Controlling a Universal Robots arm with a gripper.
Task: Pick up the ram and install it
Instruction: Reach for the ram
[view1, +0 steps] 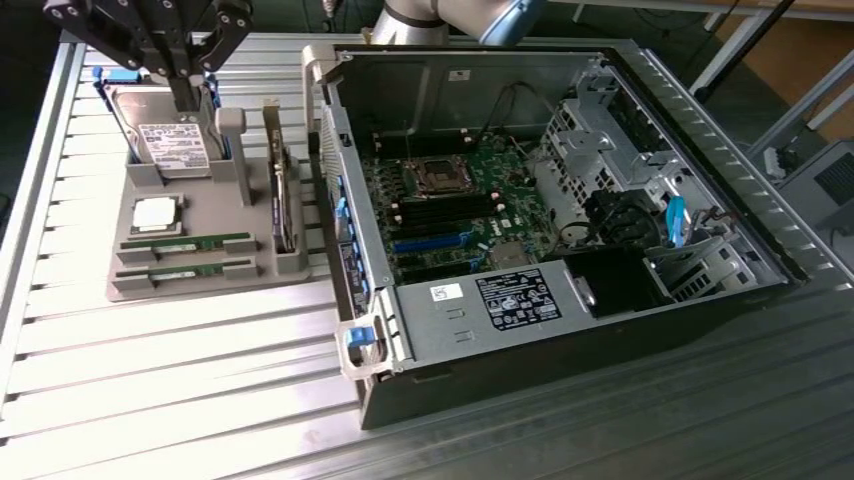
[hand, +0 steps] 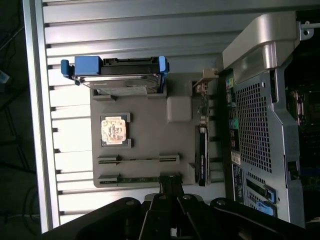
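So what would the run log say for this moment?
pincer: shut, empty | place: above grey tray | ram sticks: both lying in tray | computer case: open

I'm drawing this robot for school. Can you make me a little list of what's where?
gripper: shut, holding nothing, up above the tray
memory sticks: two, lying side by side in the tray
also in tray: hard drive, silver chip, dark card
computer: open, right beside the tray
job: no stick picked up yet
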